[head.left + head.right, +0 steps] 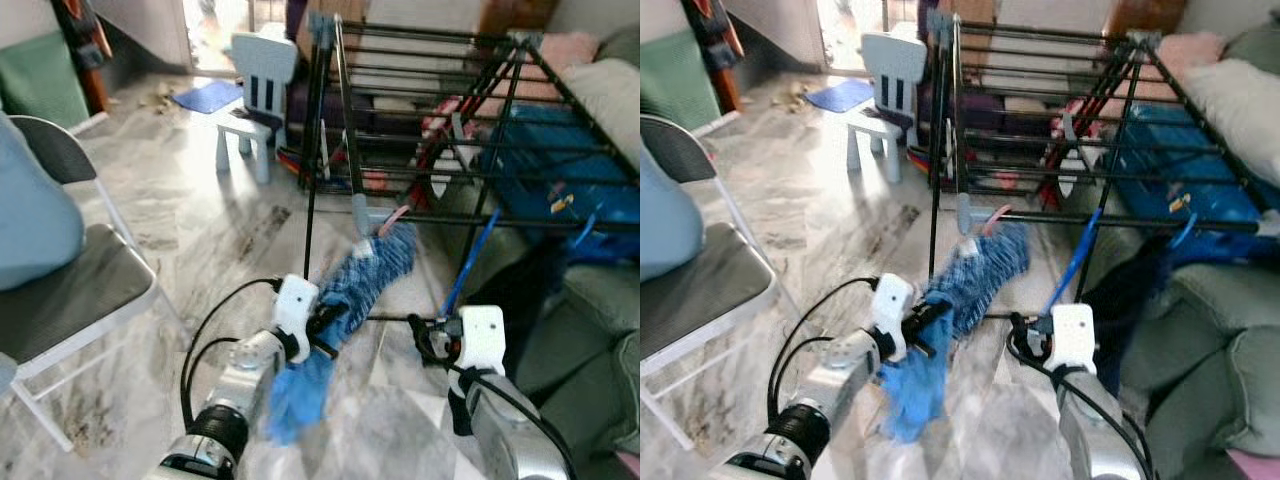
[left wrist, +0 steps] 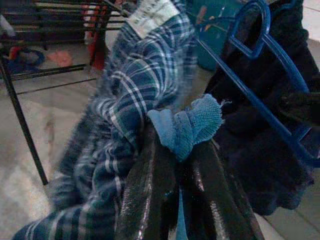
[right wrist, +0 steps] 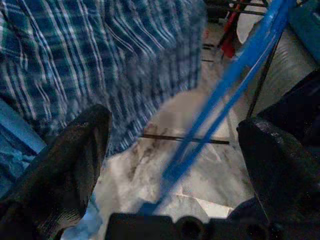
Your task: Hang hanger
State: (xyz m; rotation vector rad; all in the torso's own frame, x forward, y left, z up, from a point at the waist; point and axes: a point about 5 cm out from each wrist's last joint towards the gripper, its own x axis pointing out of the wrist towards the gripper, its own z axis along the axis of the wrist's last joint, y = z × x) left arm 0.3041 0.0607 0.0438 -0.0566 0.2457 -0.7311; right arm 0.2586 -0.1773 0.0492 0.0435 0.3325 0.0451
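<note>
The blue plastic hanger [image 1: 468, 270] leaned between our two arms, just below the black metal drying rack [image 1: 440, 110], with a dark garment [image 2: 260, 150] draped behind it. Our right gripper [image 3: 172, 165] stood spread wide around its shaft, touching nothing, seemingly ready to take it. Our left gripper [image 2: 175, 165] was clenched on a plain light blue cloth, probably holding it clear.
</note>
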